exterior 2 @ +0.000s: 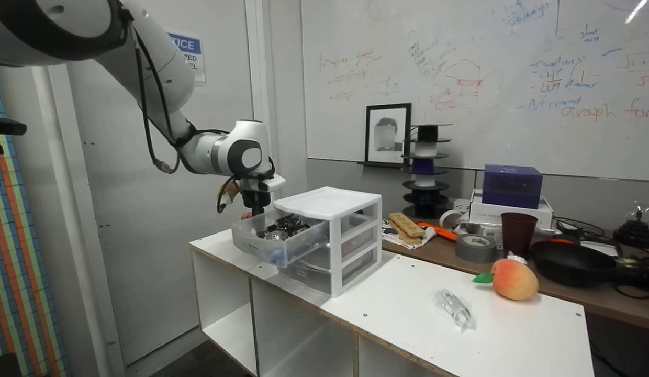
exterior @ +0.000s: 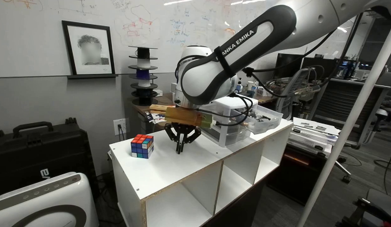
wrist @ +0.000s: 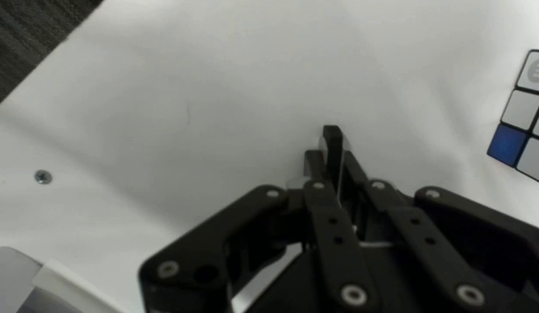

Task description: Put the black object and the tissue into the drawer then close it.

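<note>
1. The hand [exterior: 180,146] is nearly closed, pinching the thin black object [wrist: 333,141] by its sides, tip toward the counter [exterior: 160,168], probably for easy release.
2. The top drawer [exterior 2: 259,250] stands pulled out, I think to receive it from above.
3. Beyond the drawer unit [exterior 2: 332,201] lies a clear packet [exterior 2: 455,310], maybe the tissue.

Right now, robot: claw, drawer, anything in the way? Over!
Gripper: shut on black object. Top drawer: pulled out, things inside. Cube: beside gripper, apart, probably not in the way.
</note>
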`<state>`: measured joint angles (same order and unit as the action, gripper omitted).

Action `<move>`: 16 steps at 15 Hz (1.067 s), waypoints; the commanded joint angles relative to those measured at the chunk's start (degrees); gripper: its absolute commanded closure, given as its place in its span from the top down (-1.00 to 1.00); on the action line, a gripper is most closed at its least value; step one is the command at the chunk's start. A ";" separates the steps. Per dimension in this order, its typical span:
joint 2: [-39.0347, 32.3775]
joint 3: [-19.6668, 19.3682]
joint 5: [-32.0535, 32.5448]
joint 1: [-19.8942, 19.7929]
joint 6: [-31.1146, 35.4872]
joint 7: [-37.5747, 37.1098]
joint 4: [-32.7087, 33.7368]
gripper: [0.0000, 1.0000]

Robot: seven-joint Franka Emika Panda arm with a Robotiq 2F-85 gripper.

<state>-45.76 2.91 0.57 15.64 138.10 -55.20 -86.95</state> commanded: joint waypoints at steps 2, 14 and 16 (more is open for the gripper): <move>4.43 -1.72 0.42 2.37 -7.05 0.29 -2.06 -0.94; 34.58 1.01 14.28 8.06 -18.78 -2.50 -17.29 -0.94; 40.86 1.48 14.69 6.34 -18.59 -3.63 -21.77 -0.94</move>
<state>-15.55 3.30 13.47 24.45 117.17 -56.41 -99.12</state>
